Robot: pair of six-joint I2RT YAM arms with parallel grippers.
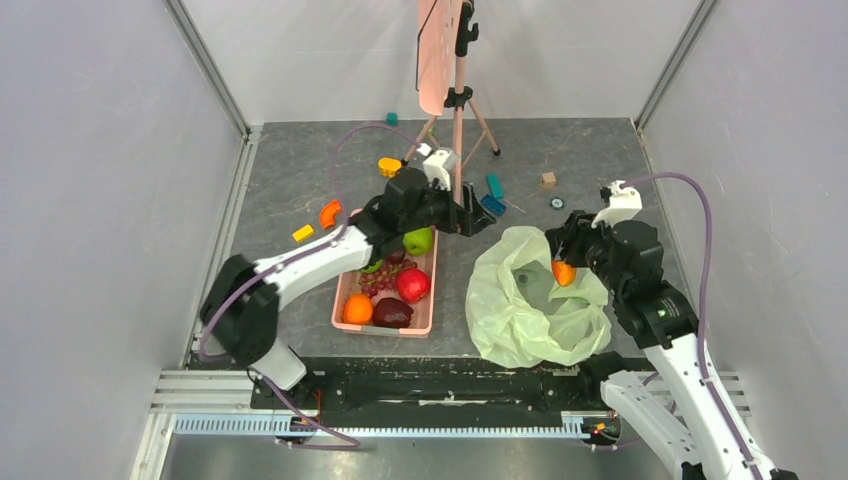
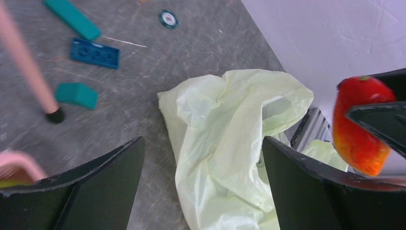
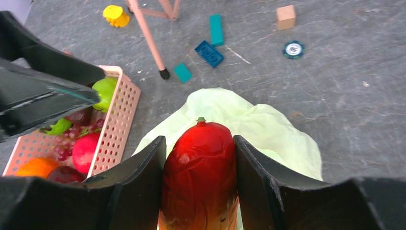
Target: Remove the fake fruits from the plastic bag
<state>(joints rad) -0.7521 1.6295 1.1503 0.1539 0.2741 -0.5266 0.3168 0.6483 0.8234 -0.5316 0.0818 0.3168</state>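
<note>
The pale-green plastic bag lies crumpled on the table right of the pink basket; it also shows in the left wrist view and the right wrist view. My right gripper is shut on the orange-red oblong fruit, held above the bag; this fruit also shows in the left wrist view. My left gripper is open and empty, between basket and bag. The basket holds a green apple, a red apple and an orange.
Dark maroon fruits and grapes also lie in the basket. A pink tripod stand stands behind. Small toy blocks, a wooden cube and a round chip lie on the far table.
</note>
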